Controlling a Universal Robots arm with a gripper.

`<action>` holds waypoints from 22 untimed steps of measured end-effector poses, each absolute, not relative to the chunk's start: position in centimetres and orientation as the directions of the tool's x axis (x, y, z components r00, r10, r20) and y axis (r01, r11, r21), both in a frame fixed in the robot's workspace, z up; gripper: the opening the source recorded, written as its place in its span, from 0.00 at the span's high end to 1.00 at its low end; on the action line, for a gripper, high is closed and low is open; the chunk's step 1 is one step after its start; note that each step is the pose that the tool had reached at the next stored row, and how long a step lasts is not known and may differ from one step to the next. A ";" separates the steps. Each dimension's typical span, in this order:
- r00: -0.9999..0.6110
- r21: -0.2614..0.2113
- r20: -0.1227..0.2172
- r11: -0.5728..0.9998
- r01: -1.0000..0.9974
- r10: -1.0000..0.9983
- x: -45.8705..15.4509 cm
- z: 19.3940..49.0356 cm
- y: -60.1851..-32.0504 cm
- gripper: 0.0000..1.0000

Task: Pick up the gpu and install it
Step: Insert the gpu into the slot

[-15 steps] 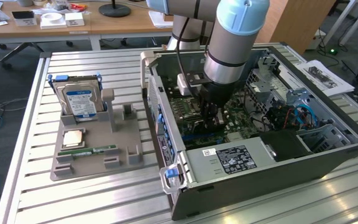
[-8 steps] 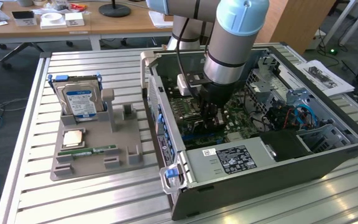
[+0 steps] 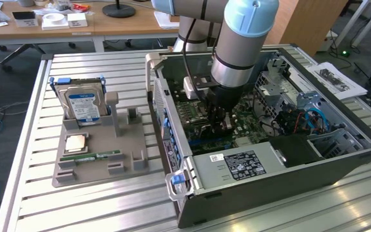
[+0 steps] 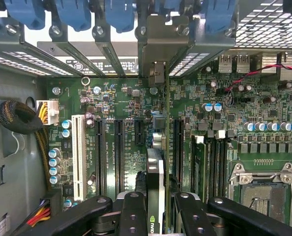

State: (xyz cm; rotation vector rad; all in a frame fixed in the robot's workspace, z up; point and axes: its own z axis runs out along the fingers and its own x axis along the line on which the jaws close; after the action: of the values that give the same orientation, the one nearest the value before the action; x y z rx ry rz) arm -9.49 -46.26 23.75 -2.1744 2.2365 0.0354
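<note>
One grey holder [image 3: 95, 162] lies at the exterior view's left on the slatted desk [image 3: 31, 193], carrying the hard drive [image 3: 82, 104] and memory stick [image 3: 98, 156], with bare slats around it. Rightward, inside the open computer case [image 3: 269, 159], the tool [image 3: 219, 124] grips the gpu [image 4: 156, 187], a thin card held edge-on, upright over the motherboard [image 4: 126, 128] slots, close between neighbouring slots and memory.

The gpu [image 4: 155, 196], seen edge-on in the wrist view, bears a green-and-white logo with the letters "NVIDI" readable at its edge, while print on the hard drive's label [image 3: 84, 105] and the power supply's sticker [image 3: 240, 164] stays too small to read.
</note>
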 end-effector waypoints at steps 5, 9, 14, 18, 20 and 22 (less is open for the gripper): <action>-0.028 0.001 -0.032 0.028 -1.000 -0.999 -9.5 23.7 -46.3 0.73; -0.028 0.001 -0.032 0.028 -1.000 -0.999 -9.5 23.7 -46.3 0.73; -0.028 0.001 -0.031 0.028 -1.000 -0.999 -9.5 23.7 -46.3 0.73; -0.028 0.001 -0.032 0.028 -1.000 -0.999 -9.5 23.7 -46.3 0.73; -0.028 0.001 -0.032 0.028 -1.000 -0.999 -9.5 23.7 -46.3 0.73; -0.028 0.001 -0.032 0.028 -1.000 -0.999 -9.5 23.7 -46.3 0.73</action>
State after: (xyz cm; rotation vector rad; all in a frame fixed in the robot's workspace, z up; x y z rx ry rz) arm -9.49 -46.26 23.66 -2.1740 2.2362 0.0356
